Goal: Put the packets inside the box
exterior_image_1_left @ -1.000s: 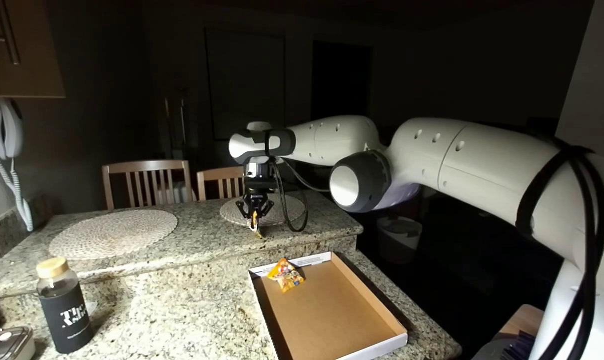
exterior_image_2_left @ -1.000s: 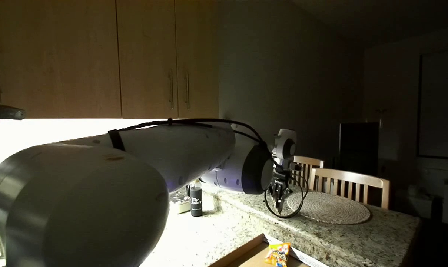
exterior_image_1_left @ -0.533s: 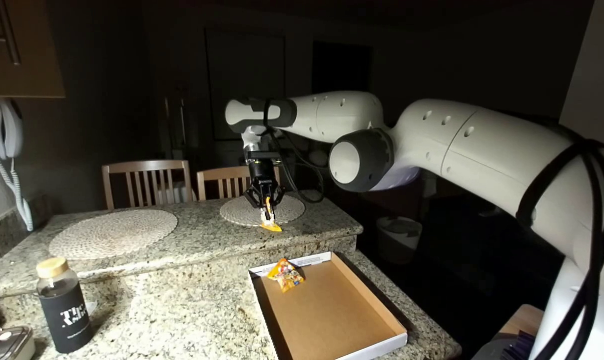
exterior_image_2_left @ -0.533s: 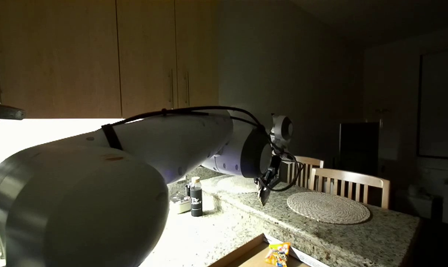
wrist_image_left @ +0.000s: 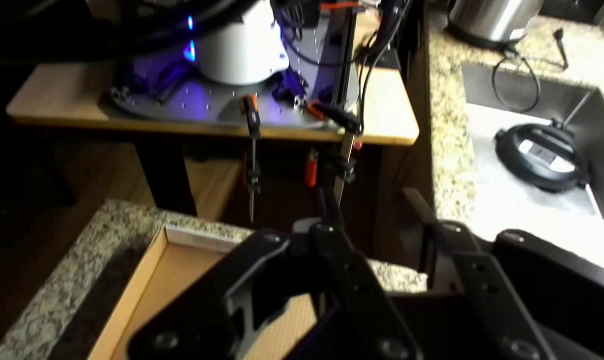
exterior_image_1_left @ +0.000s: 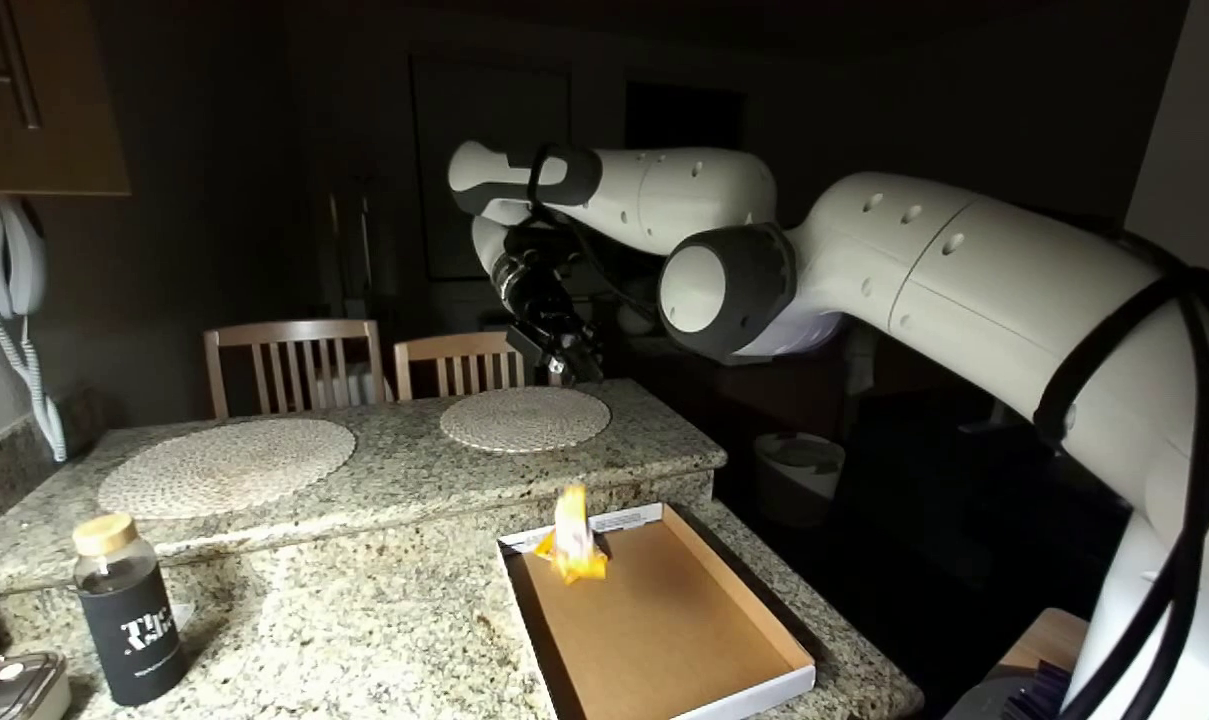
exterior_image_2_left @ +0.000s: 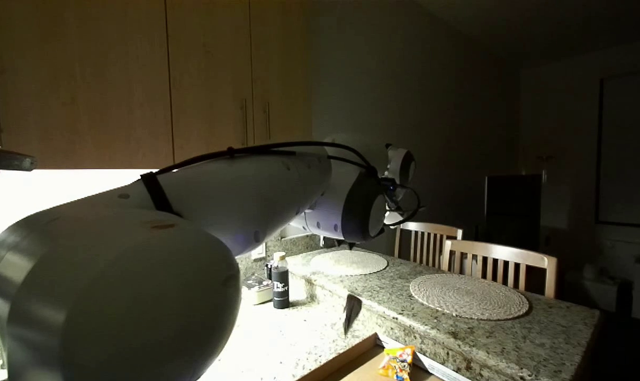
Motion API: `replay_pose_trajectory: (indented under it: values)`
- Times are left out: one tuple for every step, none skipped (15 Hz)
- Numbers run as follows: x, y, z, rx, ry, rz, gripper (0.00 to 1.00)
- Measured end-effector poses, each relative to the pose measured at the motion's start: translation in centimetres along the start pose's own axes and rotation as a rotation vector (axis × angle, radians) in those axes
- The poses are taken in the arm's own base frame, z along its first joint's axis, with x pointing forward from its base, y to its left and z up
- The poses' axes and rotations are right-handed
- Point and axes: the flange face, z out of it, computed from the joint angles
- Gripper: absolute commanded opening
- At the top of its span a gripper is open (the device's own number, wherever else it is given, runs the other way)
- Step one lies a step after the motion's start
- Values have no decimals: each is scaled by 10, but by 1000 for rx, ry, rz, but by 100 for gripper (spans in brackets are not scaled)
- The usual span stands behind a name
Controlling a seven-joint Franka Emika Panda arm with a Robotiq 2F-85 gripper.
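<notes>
Sole robot arm (exterior_image_1_left: 864, 260), spanning the right and upper centre of the frame; raised ledge (exterior_image_1_left: 394, 470) of speckled stone, its front edge crossing mid-frame; box (exterior_image_1_left: 664, 640), lower centre, long axis running down the frame toward the lower right; gripper (wrist_image_left: 370, 197), tilted, its jaws standing partly open with no packet between them in the wrist view; resting packet (exterior_image_2_left: 397, 362), inside the box near an upper corner; airborne packet (exterior_image_2_left: 352, 313), blurred, long axis close to upright, below the gripper and well apart from it in both exterior views. The governing relation is airborne packet to rim: in an exterior view the airborne packet (exterior_image_1_left: 572, 512) overlaps the box's upper-left corner, though depth cannot be told; the step in hand is judged to be the drop; the ledge's front wall, just beside the upper rim, might deflect it; the box's brown floor offers landing room toward the lower right.
</notes>
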Motion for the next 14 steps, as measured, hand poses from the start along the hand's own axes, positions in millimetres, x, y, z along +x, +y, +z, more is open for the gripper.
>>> replay_pose_trajectory:
  values:
    - [-8, -1, 4, 6, -59, -4, 73]
    - [-16, -1, 7, 15, -114, -7, 81]
    - [-25, 1, 8, 29, -165, -8, 86]
    - [-31, 4, 6, 55, -195, -2, 92]
    - [-35, 9, 3, 86, -204, 10, 98]
    - [-38, 17, -2, 115, -196, 27, 100]
    - [-41, 26, -7, 138, -168, 45, 100]
    - [-46, 34, -14, 157, -131, 68, 100]
    - [-52, 40, -20, 166, -91, 94, 100]
    - [-61, 45, -27, 167, -51, 120, 100]
    - [-70, 48, -33, 163, -10, 146, 100]
    - [-81, 50, -39, 155, 29, 174, 100]
    - [-92, 49, -44, 142, 66, 203, 100]
    - [-103, 47, -49, 124, 104, 231, 100]
